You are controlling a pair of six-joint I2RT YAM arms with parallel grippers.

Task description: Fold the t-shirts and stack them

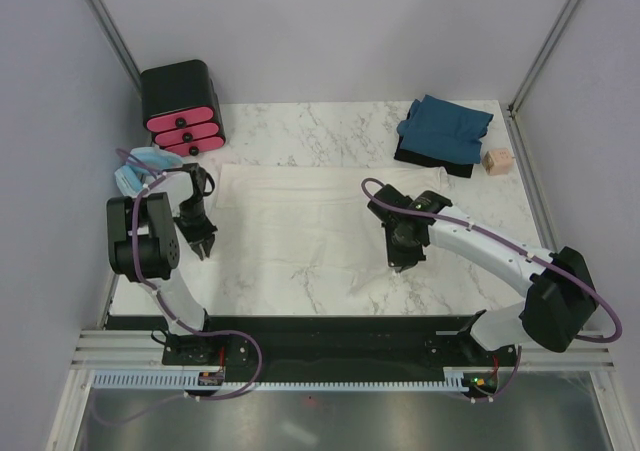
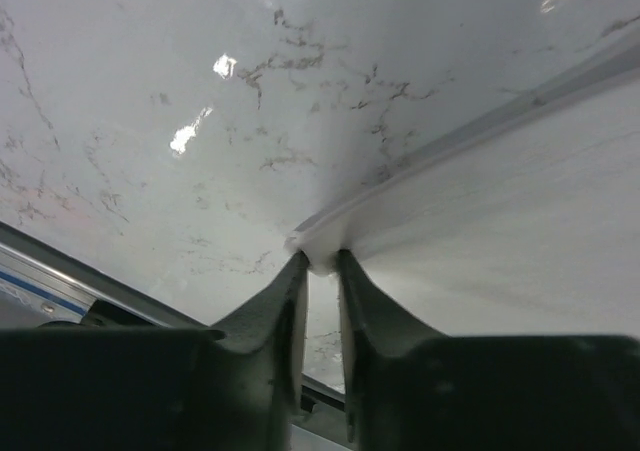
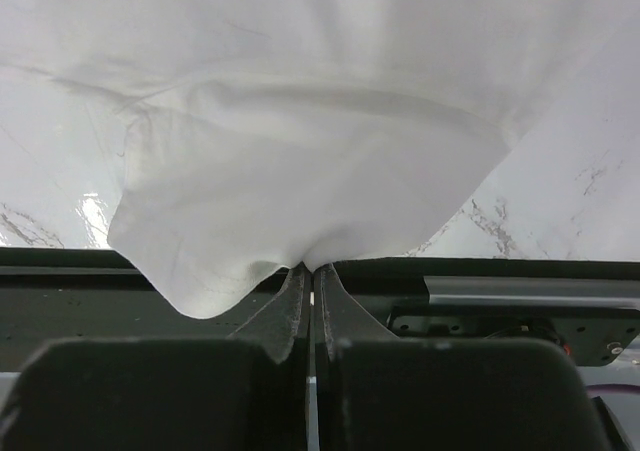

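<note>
The cream-white t-shirt lies spread flat across the middle of the marble table. My left gripper is at its near left corner. In the left wrist view the jaws pinch a small corner of white cloth at their tips. My right gripper is at the shirt's near right part, shut on a bunched fold of the white fabric, which hangs over the jaws. The dark teal-blue t-shirt lies folded at the back right, away from both grippers.
A black box with pink drawers stands at the back left. A pale blue padded ring lies beside the left arm. A small wooden block sits at the right edge. A black rail runs along the table's near edge.
</note>
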